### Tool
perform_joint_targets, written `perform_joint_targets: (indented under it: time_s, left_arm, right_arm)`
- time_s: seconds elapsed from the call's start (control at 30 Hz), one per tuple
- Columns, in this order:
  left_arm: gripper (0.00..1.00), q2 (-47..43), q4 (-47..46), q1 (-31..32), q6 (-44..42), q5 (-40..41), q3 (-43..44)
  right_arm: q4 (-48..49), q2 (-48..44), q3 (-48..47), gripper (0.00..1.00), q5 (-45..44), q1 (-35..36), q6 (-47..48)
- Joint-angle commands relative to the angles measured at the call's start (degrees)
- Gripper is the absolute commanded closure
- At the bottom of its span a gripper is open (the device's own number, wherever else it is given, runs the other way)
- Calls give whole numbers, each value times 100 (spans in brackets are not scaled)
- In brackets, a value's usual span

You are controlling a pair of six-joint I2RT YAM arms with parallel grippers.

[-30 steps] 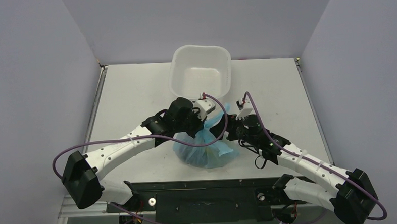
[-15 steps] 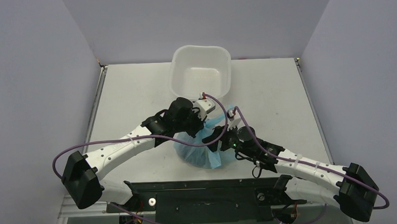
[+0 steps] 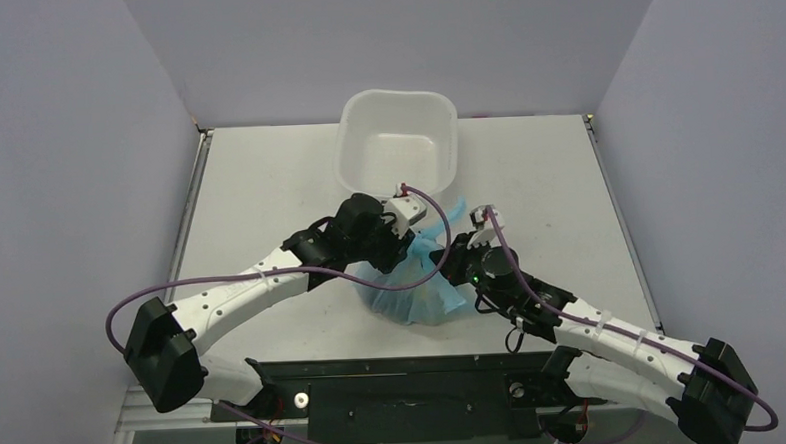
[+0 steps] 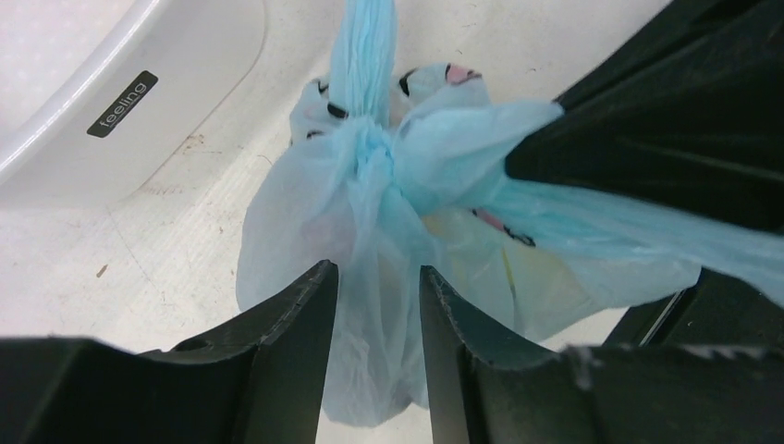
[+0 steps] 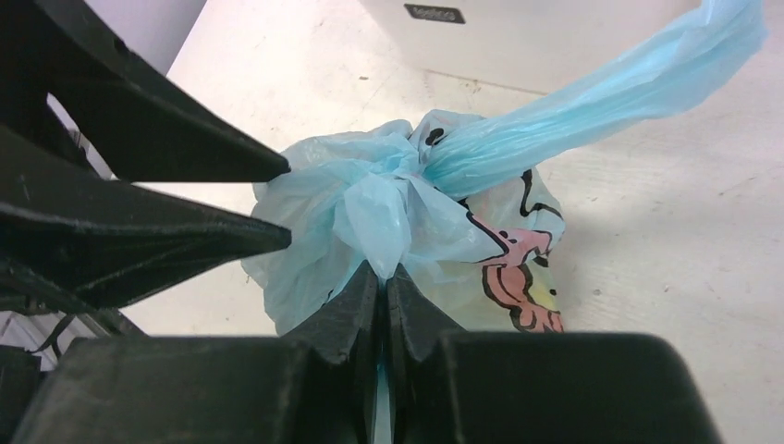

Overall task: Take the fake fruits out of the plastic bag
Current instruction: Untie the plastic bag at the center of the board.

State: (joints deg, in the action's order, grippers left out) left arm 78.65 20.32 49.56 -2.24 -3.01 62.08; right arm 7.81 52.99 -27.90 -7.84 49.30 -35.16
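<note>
Bag (image 3: pixel 412 286) sits knotted just near of the tub (image 3: pixel 398 147). Right gripper (image 5: pixel 384 277) pinches an ear by the knot (image 5: pixel 374 199) — left gripper (image 4: pixel 377 277) straddles bag film, fingers parted.

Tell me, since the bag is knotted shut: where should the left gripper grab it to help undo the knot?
Probably the free twisted tail sticking up past the knot of the bag. It is narrow, away from the bulging body, and opposite the ear the right gripper pinches. The left gripper could come from its own side, jaws straddling the tail.
</note>
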Motion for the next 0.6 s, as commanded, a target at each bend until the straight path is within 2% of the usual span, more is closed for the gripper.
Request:
perform_joint_targets:
  time_s: [0.0,0.27,0.43,0.53,0.57]
  left_arm:
    - [62,143,-62,19,-56,-81,223]
    - [57,456,-95,19,88,-150,330]
    - [53,442,-295,-16,188,-559,306]
    - [59,509,-286,-52,189,-627,354]
    - [65,552,-310,-87,316,-651,360]
  right_arm:
    - [140,-241,36,98,438,-470,119]
    - [225,-182,107,97,1163,-597,152]
    - [414,-45,100,96,1428,-593,71]
    - [282,-20,19,96,1396,-588,33]
    - [243,-19,-6,96,1384,-588,25]
